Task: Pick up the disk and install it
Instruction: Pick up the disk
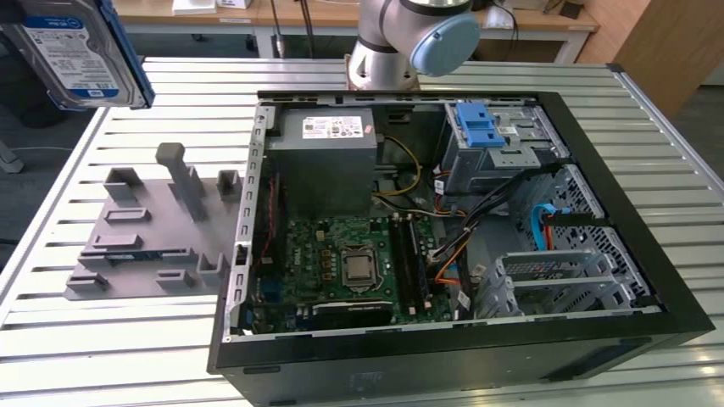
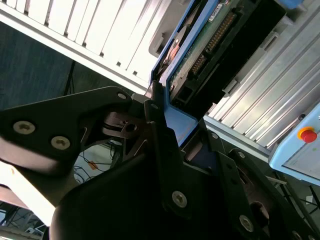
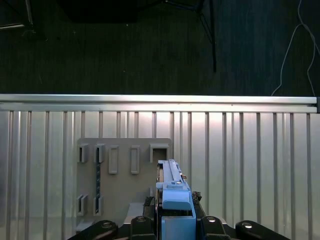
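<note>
The disk (image 1: 74, 51), a silver drive with a white-and-blue label in a bright blue carrier, hangs high in the air at the exterior view's far left, above the table's edge. In the first wrist view I see the disk (image 3: 172, 192) edge-on, with my gripper (image 3: 172, 215) shut on its blue frame from both sides, above the grey fixture plate (image 3: 125, 185). The second wrist view shows the disk's (image 2: 200, 45) circuit-board underside, and my gripper (image 2: 167, 132) clamps the carrier's end.
An open black computer case (image 1: 633, 254) lies on the slatted metal table (image 1: 102, 339), with a grey power-supply box (image 1: 328, 161), a motherboard (image 1: 351, 263) and a drive cage with a blue part (image 1: 484, 127). A grey holder fixture (image 1: 147, 229) stands left of it. The arm's base (image 1: 396, 42) rises behind the case.
</note>
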### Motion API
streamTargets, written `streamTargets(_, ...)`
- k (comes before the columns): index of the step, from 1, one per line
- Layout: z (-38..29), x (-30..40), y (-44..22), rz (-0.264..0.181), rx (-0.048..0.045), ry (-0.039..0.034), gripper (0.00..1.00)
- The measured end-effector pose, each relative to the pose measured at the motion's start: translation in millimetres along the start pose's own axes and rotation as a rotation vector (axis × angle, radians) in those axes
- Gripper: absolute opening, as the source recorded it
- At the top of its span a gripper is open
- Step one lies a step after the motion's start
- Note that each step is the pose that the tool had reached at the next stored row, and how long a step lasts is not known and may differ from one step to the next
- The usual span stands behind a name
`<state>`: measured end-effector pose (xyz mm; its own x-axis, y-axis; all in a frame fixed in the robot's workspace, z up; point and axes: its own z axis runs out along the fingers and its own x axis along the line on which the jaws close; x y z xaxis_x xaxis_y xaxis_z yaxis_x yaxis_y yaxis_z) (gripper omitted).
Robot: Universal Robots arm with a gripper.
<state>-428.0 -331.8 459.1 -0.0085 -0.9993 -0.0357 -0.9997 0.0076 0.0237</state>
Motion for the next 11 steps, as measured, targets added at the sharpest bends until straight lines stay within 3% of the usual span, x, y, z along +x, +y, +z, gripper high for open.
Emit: streamTargets(11,-18.5,-0.7,0.4,0.000,0.0004,-0.0002,0.36)
